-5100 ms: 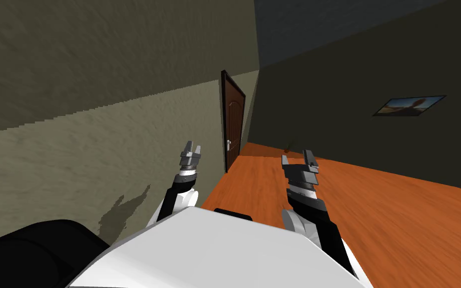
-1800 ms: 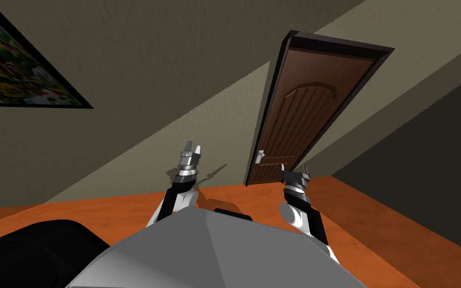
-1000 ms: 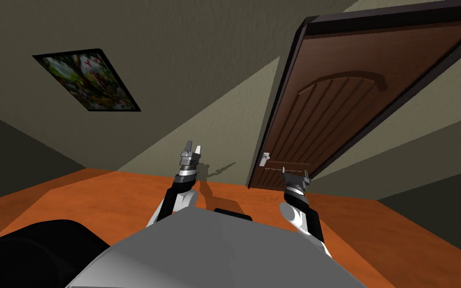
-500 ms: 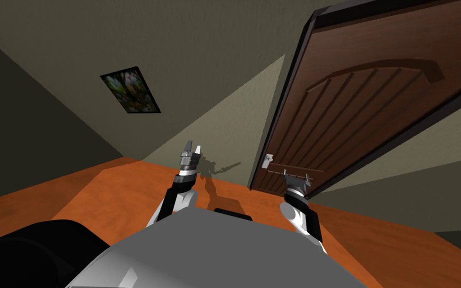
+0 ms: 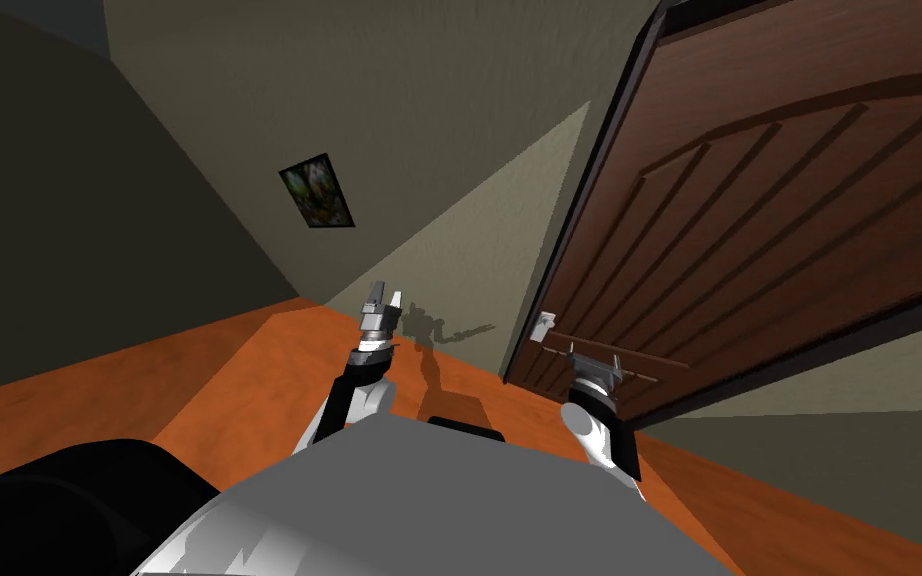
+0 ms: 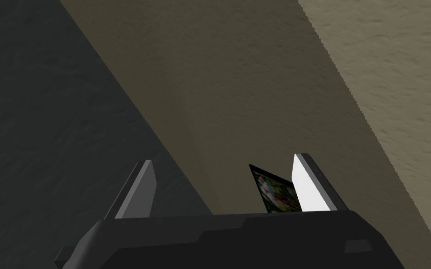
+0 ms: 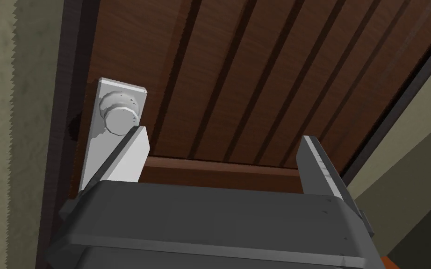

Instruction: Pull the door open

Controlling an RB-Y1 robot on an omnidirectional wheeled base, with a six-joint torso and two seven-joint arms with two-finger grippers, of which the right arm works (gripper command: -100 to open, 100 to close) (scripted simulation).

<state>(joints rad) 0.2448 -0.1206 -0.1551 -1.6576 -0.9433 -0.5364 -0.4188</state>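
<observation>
Low in the head view, the right gripper is held near the knob of the door, fingers apart; the left gripper is spread too.

I now stand close to the door, having rolled along the wall and turned. The door is no longer a narrow strip far ahead and now spreads wide across my right side. The framed picture, which came into sight as I turned, now lies smaller but still to my left. My right gripper no longer points up. It sits lower, levelled at the door, with its spread fingers now near the knob.
</observation>
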